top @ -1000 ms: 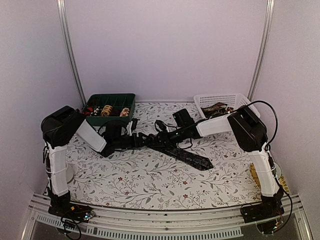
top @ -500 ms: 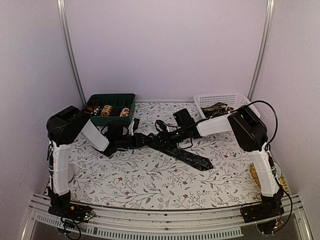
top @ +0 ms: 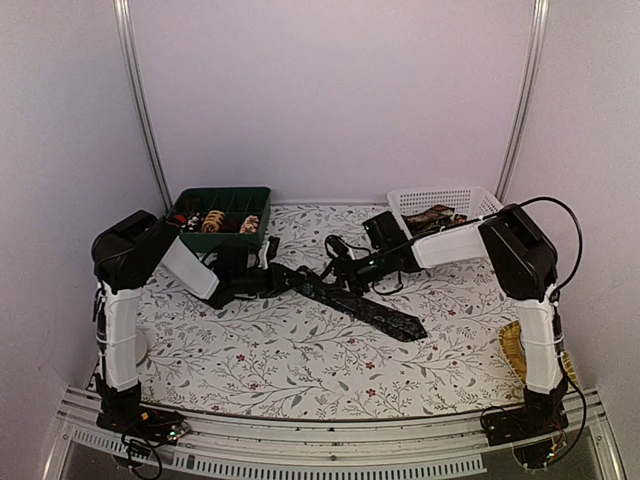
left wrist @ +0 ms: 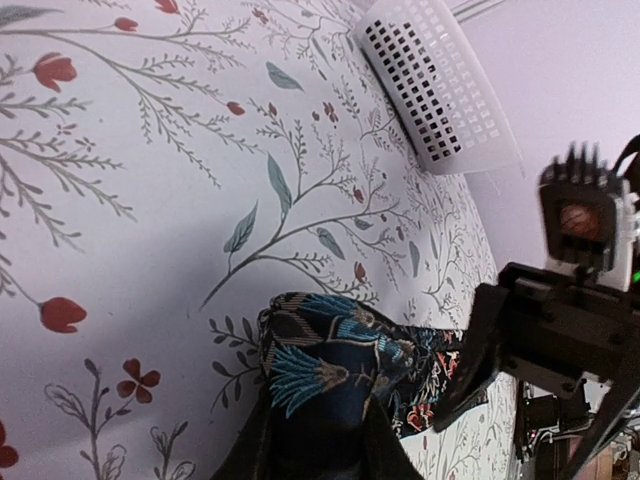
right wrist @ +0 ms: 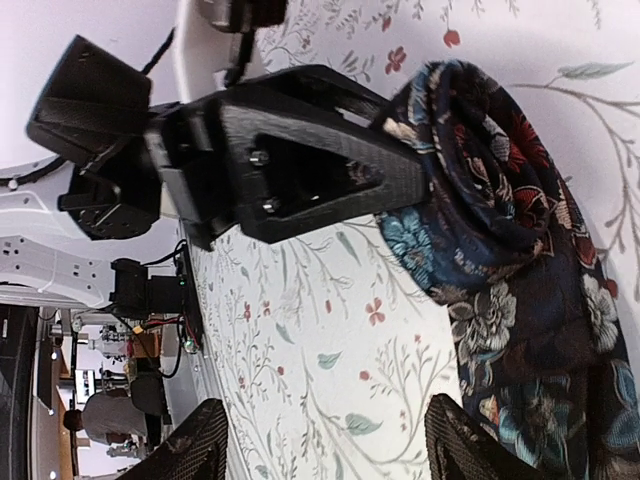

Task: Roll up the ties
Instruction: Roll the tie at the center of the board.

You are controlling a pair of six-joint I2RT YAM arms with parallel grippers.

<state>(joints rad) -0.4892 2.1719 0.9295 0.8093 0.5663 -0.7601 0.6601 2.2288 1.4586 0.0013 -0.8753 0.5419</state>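
A dark tie (top: 372,311) with blue and red flowers lies slantwise across the middle of the table, its left end coiled into a small roll (right wrist: 480,170). My left gripper (top: 270,281) is shut on that roll (left wrist: 325,375), with a finger (left wrist: 245,455) pressed against each side. My right gripper (top: 336,268) hovers just right of the roll and above the tie's flat part. It stands open (right wrist: 330,455) with only tablecloth between its fingers. One black finger (right wrist: 300,165) of the left gripper lies against the roll in the right wrist view.
At the back left stands a dark green compartment tray (top: 258,193) holding coiled ties (top: 212,222). A white mesh basket (top: 470,198) at the back right holds another tie (top: 430,215). The floral tablecloth (top: 280,360) covers the table.
My left gripper has closed on the rolled end of the tie. My right gripper has opened wider and drawn back to the right, away from the roll.
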